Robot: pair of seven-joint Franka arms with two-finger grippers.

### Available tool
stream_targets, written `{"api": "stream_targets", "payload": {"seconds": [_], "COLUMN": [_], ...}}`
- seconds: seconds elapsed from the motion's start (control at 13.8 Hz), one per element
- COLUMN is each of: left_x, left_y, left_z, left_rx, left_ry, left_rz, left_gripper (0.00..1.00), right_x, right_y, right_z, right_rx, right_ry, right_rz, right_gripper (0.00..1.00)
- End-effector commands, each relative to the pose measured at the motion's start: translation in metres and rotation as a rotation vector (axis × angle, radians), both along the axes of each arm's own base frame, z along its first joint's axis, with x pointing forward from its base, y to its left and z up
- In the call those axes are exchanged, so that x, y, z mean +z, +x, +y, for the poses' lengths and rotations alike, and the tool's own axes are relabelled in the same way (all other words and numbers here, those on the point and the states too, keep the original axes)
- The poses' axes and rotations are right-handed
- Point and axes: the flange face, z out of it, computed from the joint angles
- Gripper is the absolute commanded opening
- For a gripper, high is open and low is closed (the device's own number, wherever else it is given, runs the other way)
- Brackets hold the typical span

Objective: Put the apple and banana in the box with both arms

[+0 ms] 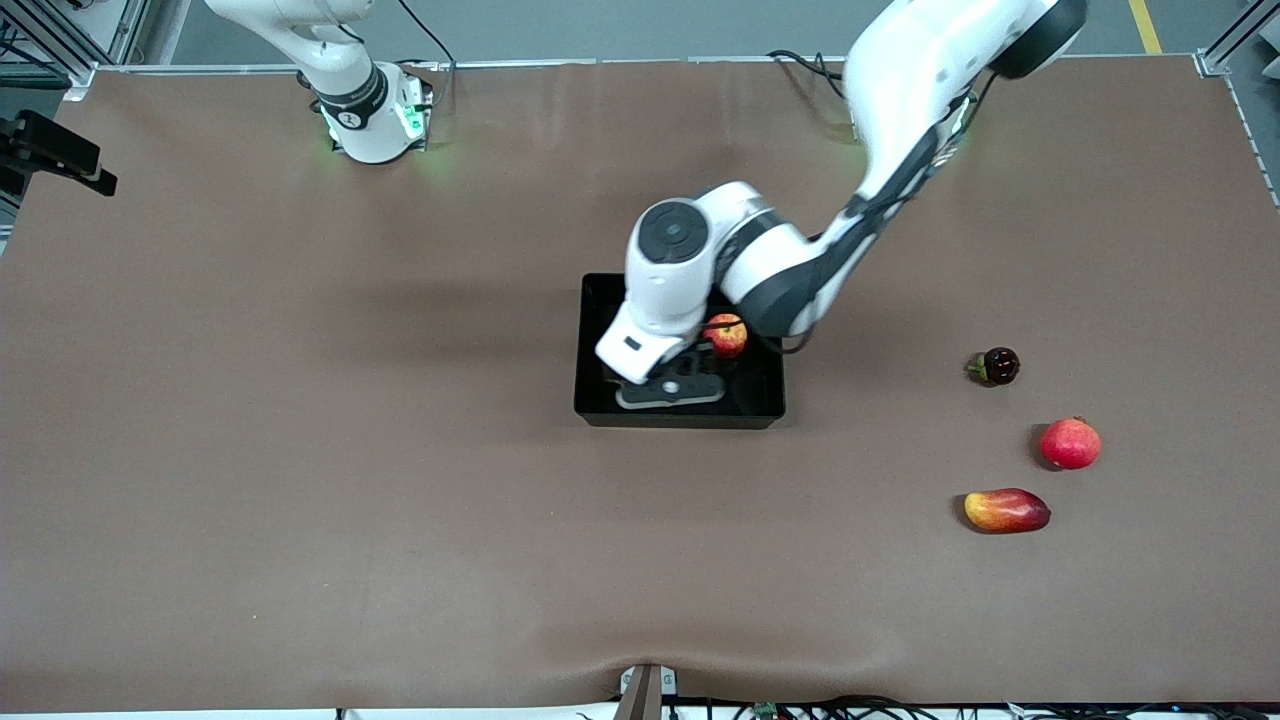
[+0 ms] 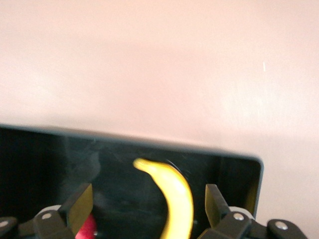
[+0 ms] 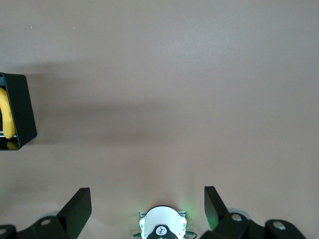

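Note:
The black box (image 1: 600,345) sits mid-table. The apple (image 1: 727,335) lies in it, at the side toward the left arm's end. My left gripper (image 1: 668,380) hangs over the box, open. In the left wrist view the banana (image 2: 175,199) lies on the box floor (image 2: 45,164) between the spread fingers of my left gripper (image 2: 148,199), touching neither. A bit of the apple (image 2: 87,230) shows by one finger. In the front view the arm hides the banana. My right gripper (image 3: 146,196) is open and empty, high over the table by its own base. That view also shows the box (image 3: 21,112) and the banana (image 3: 6,117).
Toward the left arm's end of the table lie a dark round fruit (image 1: 995,366), a larger red round fruit with a nub (image 1: 1070,443) and a red-yellow mango (image 1: 1006,510). The right arm's base (image 1: 372,115) stands at the table's edge farthest from the front camera.

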Motion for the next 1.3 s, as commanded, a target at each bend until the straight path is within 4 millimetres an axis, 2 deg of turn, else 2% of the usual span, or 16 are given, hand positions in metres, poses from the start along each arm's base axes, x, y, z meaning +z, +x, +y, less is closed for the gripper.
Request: {"api": "stream_targets", "payload": {"seconds": [0.0, 0.14, 0.29, 0.36, 0.65, 0.8, 0.94, 1.09, 1.23], "left_x": [0.064, 0.111, 0.152, 0.173, 0.216, 0.237, 0.250, 0.265, 0.271], "left_y": [0.009, 0.022, 0.029, 0.031, 0.023, 0.022, 0.022, 0.006, -0.002], "left_z": [0.054, 0.108, 0.148, 0.174, 0.230, 0.263, 0.295, 0.314, 0.349], "left_rx": [0.076, 0.154, 0.143, 0.172, 0.117, 0.094, 0.042, -0.010, -0.026], "left_ry": [0.059, 0.093, 0.112, 0.128, 0.199, 0.170, 0.143, 0.155, 0.132], "left_rz": [-0.008, -0.012, -0.049, -0.054, -0.020, 0.000, 0.028, 0.045, 0.069], "left_gripper": [1.00, 1.00, 1.00, 1.00, 1.00, 1.00, 1.00, 1.00, 1.00], "right_x": [0.003, 0.002, 0.002, 0.002, 0.002, 0.003, 0.003, 0.003, 0.003], "right_y": [-0.009, -0.008, -0.008, -0.008, -0.008, -0.008, -0.008, -0.008, -0.008], "right_z": [-0.009, -0.011, -0.011, -0.012, -0.012, -0.012, -0.011, -0.011, -0.011], "right_rx": [-0.012, -0.017, -0.016, -0.018, -0.018, -0.018, -0.017, -0.017, -0.017], "right_ry": [0.022, 0.022, 0.022, 0.022, 0.022, 0.022, 0.021, 0.021, 0.021], "right_rz": [-0.006, -0.006, -0.005, -0.006, -0.006, -0.008, -0.009, -0.009, -0.009], "right_gripper": [1.00, 1.00, 1.00, 1.00, 1.00, 1.00, 1.00, 1.00, 1.00]}}
